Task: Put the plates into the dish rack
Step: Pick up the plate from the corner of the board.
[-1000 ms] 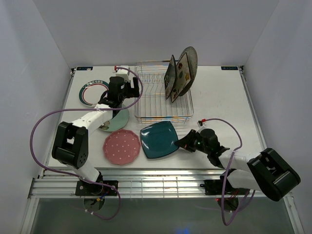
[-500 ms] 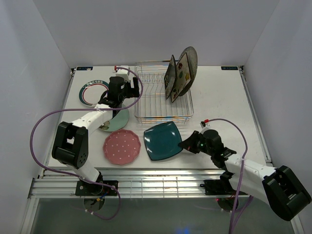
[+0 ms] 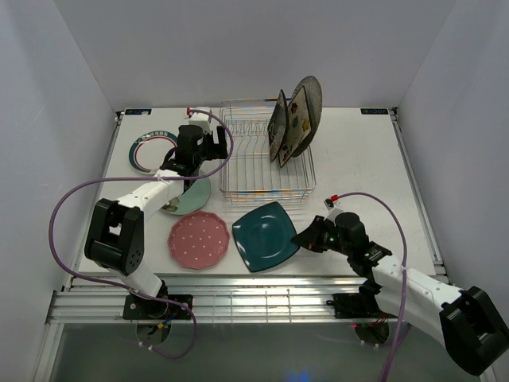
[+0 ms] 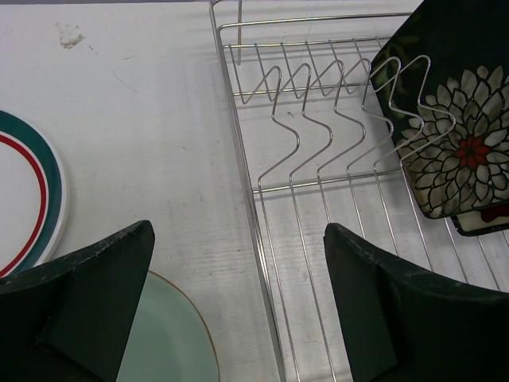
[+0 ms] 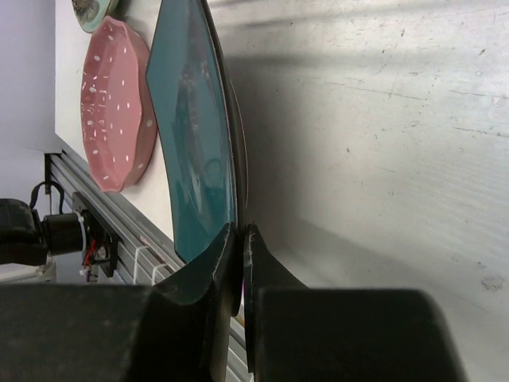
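The right gripper (image 5: pixel 238 231) had its two fingers pressed together on the near edge of the teal plate (image 5: pixel 195 143), so this plate was grasped at its rim. Seen from above, the teal plate (image 3: pixel 265 235) was in front of the dish rack (image 3: pixel 238 159), just beside the pink plate (image 3: pixel 199 239), near the front edge of the table (image 3: pixel 358 159). The left gripper (image 4: pixel 238 231) had its fingers spread wide and held nothing. It hung over the left rim of the dish rack (image 4: pixel 302 159).

Three plates stood in the rack at its far right end: the black floral plate (image 3: pixel 278 127), the cream floral plate (image 3: pixel 296 119) and the grey plate (image 3: pixel 310 91). I judge that four were not yet loaded: the teal plate in the grip, the pink plate, the mint plate (image 3: pixel 191 195) and the white teal-rimmed plate (image 3: pixel 147 151), the last three lying flat on the table.

I could not tell whether the teal plate was fully lifted or its far edge rested on the table. The left arm covered part of the mint plate, and the cream floral plate was partly hidden behind the black one.
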